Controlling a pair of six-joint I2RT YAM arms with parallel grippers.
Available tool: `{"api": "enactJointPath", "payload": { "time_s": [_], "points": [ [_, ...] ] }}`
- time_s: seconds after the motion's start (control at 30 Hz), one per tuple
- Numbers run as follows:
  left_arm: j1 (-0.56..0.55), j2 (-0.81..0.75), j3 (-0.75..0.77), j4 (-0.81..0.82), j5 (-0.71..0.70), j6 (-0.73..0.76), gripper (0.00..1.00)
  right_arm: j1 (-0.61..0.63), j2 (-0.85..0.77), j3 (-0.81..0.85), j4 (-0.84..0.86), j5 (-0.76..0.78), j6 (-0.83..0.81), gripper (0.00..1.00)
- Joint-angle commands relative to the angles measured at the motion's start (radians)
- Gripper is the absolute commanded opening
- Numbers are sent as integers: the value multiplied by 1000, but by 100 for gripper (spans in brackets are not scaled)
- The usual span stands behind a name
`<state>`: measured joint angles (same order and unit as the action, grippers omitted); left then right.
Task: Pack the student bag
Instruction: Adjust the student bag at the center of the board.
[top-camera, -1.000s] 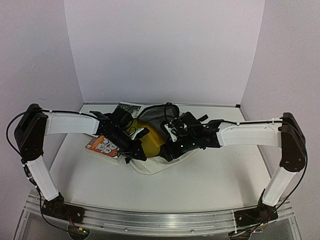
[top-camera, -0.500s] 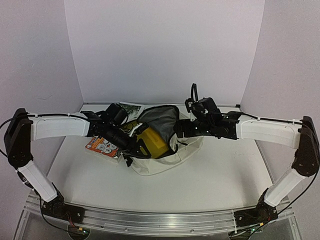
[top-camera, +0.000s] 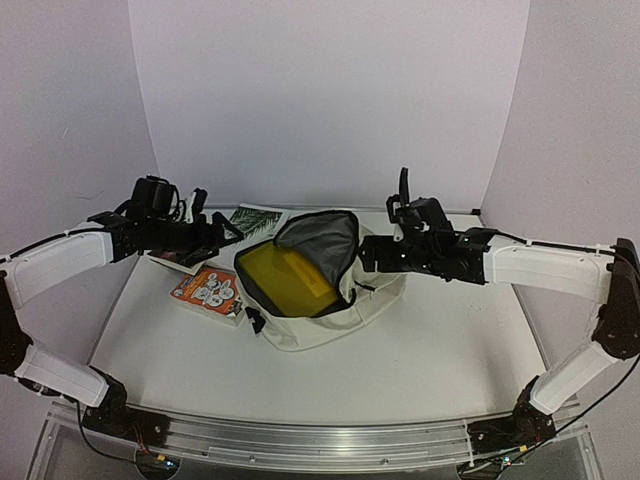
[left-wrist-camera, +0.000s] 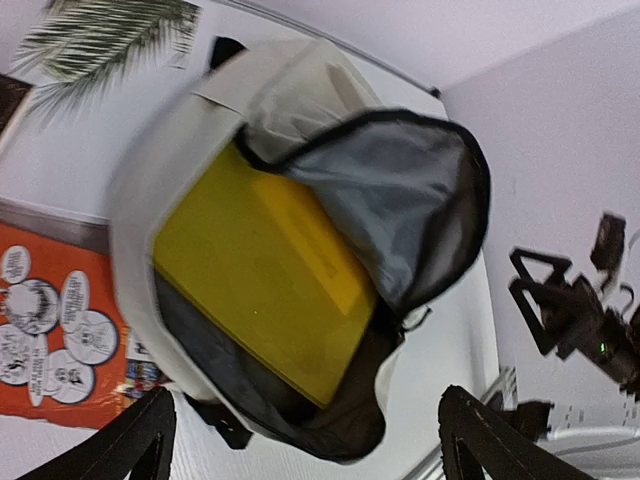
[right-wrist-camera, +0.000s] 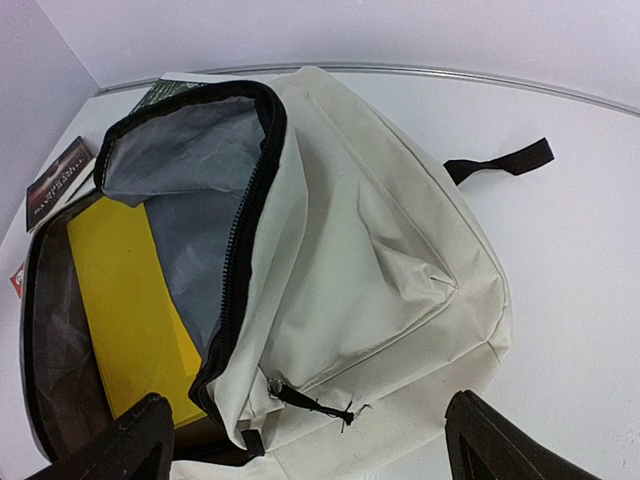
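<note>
Two end effectors flank the work. The left end effector (top-camera: 218, 233) hangs over the far left of the counter (top-camera: 430, 340), its fingers spread wide with nothing between them. Around it lie three books not yet packed. One is a dark-covered book (right-wrist-camera: 60, 185), mostly hidden beneath that arm in the overhead view. One is an orange book (top-camera: 207, 291) printed with cartoon faces, lying flat just left of the bag. One is a palm-leaf book (top-camera: 255, 218) at the far edge; whether its right end touches the bag I cannot tell. In the middle of the counter lies the one student bag (top-camera: 320, 318), flat on its back, with its main zipper undone and the grey-lined flap thrown back toward the far right. One yellow book (top-camera: 285, 280) lies inside the open mouth and appears to sit fully within the rim. To the right, the right end effector (top-camera: 366, 256) hovers just beside the far right of the bag, its fingers likewise wide apart and empty. By my reading the packing is begun but far from done. One of the four books is in and three remain on the counter, and the zipper would probably need closing afterwards. That makes one bag, four books and two empty end effectors.
</note>
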<state>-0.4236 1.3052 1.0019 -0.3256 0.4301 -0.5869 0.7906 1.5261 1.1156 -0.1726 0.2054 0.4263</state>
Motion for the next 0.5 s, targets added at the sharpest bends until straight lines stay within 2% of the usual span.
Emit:
{"api": "enactJointPath", "payload": {
  "time_s": [0.0, 0.03, 0.2, 0.33, 0.47],
  "points": [
    [156, -26, -115, 194, -43, -193, 92, -8, -54, -19, 50, 34, 20, 94],
    [168, -25, -124, 222, -43, -217, 92, -8, -59, -22, 51, 34, 22, 94],
    [366, 22, -265, 402, -87, -356, 92, -10, -95, -49, 61, 41, 29, 94],
    [432, 100, -313, 554, -55, -413, 92, -11, -120, -73, 71, 42, 36, 94],
    [473, 197, -303, 620, -46, -421, 91, -11, -130, -83, 73, 47, 43, 95]
  ]
}}
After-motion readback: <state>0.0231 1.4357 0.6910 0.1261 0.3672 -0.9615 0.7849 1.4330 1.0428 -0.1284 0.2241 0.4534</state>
